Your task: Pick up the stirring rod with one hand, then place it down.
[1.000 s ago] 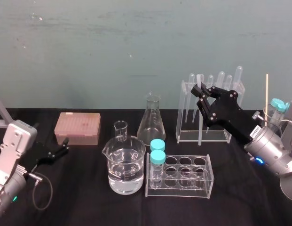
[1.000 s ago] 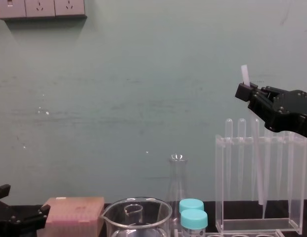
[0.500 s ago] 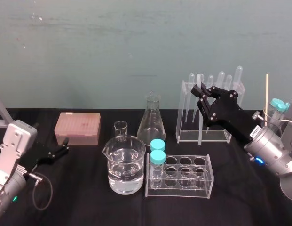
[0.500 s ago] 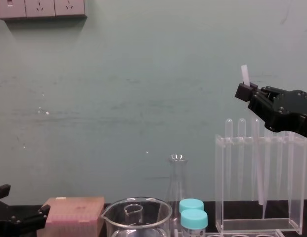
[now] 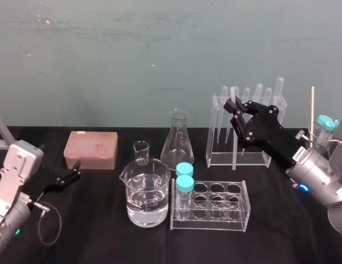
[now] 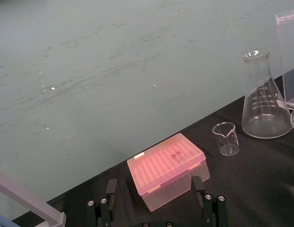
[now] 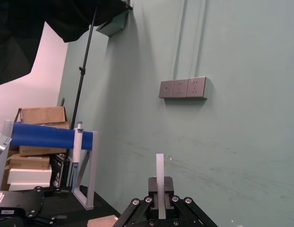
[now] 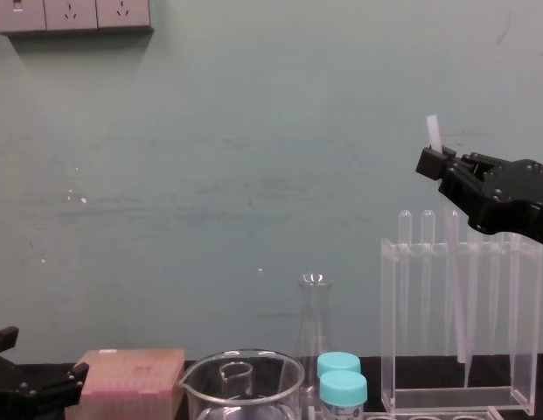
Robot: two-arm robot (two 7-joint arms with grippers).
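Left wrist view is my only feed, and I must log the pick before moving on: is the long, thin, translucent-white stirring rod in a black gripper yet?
Observer: Yes. The right gripper is shut on the stirring rod just below its top end.
Operator: Good. My left gripper idles open by the pink tip box. Is the rod upright?
Observer: Slightly tilted in the chest view: its lower end lies farther to the robot's right than its top.
Operator: Is it free of everything?
Observer: I cannot tell. Its lower part overlaps the clear acrylic pipette rack and ends above the rack's base.
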